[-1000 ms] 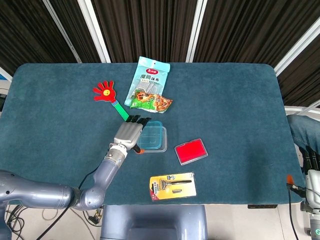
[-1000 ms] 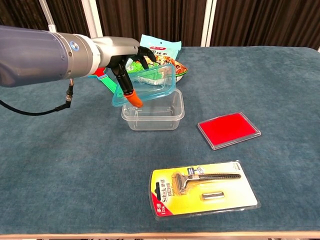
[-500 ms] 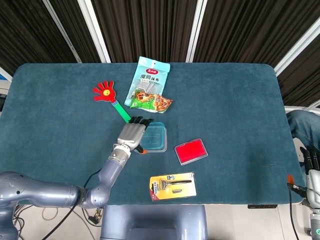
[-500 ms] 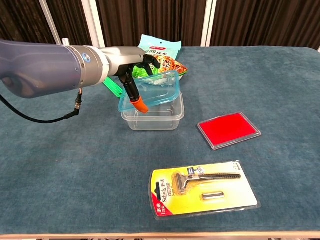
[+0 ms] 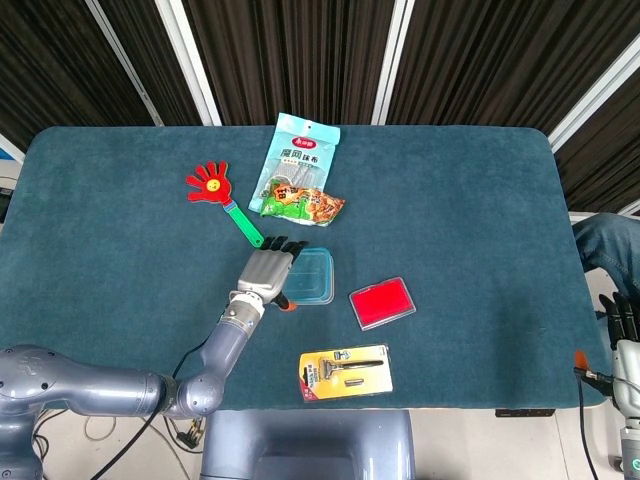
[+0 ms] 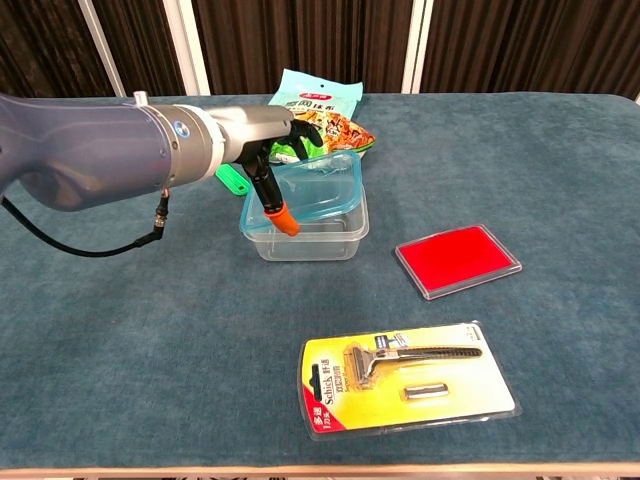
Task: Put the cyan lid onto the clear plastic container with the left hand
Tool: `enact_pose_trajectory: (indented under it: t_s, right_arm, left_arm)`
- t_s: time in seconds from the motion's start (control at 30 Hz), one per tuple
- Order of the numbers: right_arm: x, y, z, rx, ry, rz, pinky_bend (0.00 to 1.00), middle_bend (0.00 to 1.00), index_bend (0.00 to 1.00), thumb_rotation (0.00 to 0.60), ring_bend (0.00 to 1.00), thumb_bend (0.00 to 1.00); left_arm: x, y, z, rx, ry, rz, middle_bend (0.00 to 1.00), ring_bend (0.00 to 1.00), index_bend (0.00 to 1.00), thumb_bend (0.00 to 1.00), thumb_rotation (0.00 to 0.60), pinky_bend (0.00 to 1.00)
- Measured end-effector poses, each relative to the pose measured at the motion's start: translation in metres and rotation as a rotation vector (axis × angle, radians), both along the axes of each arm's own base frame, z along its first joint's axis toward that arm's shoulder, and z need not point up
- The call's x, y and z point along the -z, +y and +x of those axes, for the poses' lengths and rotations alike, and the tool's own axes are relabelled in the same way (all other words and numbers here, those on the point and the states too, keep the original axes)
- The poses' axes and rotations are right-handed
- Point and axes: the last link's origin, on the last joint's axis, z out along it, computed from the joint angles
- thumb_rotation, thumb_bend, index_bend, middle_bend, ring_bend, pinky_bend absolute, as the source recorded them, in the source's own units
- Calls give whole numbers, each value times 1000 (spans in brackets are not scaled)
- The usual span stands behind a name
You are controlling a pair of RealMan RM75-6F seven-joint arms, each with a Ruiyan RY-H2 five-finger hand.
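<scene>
Left hand point(image 6: 275, 150) grasping cyan lid point(image 6: 322, 183), thumb at its near edge and fingers point(image 5: 281, 246) over its left edge; lid lowered onto clear container point(image 6: 305, 225) near table point(image 5: 120, 250) centre, right side slightly raised. Right hand point(image 5: 622, 325) hanging beyond right table edge, fingers extended, grasping nothing. Red case point(image 6: 457, 259) right of container; razor pack point(image 6: 405, 376) near front edge.
</scene>
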Motion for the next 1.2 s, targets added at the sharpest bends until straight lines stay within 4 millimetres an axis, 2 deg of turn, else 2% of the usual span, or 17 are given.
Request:
enact_pose_trajectory:
  t_s: [0.43,0.67,1.2]
  right_arm:
    - [0,0,-1,5,-1,0,0,0,35,600,0,414]
    - [-1,0,-1,7,-3,-1,0,0,35,600,0,414]
    - [-1,-1,0,6,-3,-2,0,0,35,600,0,415]
  left_arm:
    - [6,0,2,11,29,3,325,3,102,179,600,0]
    - [8,0,4,25,44,11,285,0,102,175,600,0]
    - [11,-1,6,16,43,9,297,0,104,175,600,0]
